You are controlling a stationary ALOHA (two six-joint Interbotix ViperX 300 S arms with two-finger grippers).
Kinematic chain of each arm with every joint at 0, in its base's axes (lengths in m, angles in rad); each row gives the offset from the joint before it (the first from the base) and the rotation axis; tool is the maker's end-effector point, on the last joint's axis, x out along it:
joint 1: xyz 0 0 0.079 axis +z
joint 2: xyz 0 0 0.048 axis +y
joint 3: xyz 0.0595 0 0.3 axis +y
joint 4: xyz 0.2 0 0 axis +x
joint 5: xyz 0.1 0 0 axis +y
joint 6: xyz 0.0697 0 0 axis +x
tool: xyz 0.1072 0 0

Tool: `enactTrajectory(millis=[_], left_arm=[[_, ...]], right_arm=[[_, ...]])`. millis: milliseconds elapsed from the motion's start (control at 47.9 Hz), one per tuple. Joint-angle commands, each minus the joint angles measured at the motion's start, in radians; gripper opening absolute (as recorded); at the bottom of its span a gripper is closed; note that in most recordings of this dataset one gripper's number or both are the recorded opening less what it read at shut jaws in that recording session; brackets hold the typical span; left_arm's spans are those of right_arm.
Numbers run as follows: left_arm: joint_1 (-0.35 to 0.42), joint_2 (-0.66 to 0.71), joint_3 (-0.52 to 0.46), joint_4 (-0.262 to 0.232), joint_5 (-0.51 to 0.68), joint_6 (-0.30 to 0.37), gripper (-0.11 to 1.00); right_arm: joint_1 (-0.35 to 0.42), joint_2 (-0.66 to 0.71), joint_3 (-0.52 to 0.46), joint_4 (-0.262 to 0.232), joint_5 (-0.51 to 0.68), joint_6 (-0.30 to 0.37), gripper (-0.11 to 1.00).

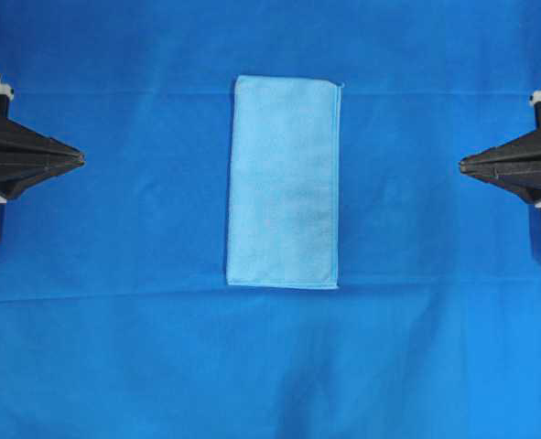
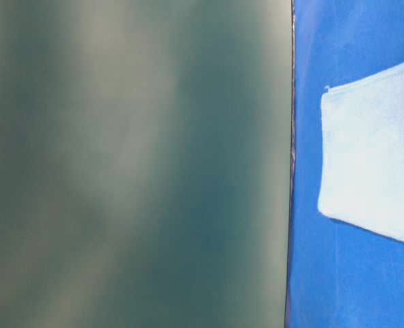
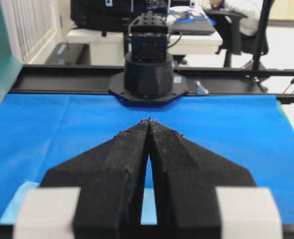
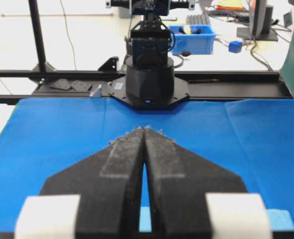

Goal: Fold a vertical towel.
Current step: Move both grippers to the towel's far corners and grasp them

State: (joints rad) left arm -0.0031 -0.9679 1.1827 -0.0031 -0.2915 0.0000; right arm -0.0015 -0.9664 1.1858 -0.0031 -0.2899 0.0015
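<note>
The towel (image 1: pixel 284 183) is a pale sky-blue rectangle lying flat with its long side running up the overhead view, in the middle of the deep-blue sheet (image 1: pixel 124 347). One end of the towel (image 2: pixel 376 157) shows at the right of the table-level view. My left gripper (image 1: pixel 80 159) is shut and empty at the left edge, well clear of the towel. At the right edge my right gripper (image 1: pixel 463 165) is also shut and empty. In the wrist views each gripper (image 3: pixel 148 121) (image 4: pixel 144 129) has its tips pressed together, with slivers of towel (image 3: pixel 15 206) (image 4: pixel 281 219) low in frame.
A blurred green-grey surface (image 2: pixel 133 164) fills the left of the table-level view. The opposite arm's black base (image 3: pixel 147 74) (image 4: pixel 149 79) stands at the sheet's far edge in each wrist view. Black rails, desks and a blue bin (image 4: pixel 194 35) lie beyond.
</note>
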Motion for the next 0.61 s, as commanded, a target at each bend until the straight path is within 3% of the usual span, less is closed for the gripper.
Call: enactTrajectory(millis=[0, 271, 585], left_arm=[[-0.002, 0.037, -0.040, -0.032, -0.008, -0.026, 0.00], [0.057, 0.192, -0.074, -0.032, -0.020, -0.032, 0.00], [0.206, 0.482, -0.160, -0.032, -0.043, -0.041, 0.01]], right_arm=[[-0.008, 0.017, -0.031, 0.008, -0.002, 0.011, 0.00], [-0.158, 0.152, -0.103, 0.034, 0.152, 0.043, 0.00], [-0.342, 0.451, -0.181, 0.029, 0.173, 0.040, 0.00]])
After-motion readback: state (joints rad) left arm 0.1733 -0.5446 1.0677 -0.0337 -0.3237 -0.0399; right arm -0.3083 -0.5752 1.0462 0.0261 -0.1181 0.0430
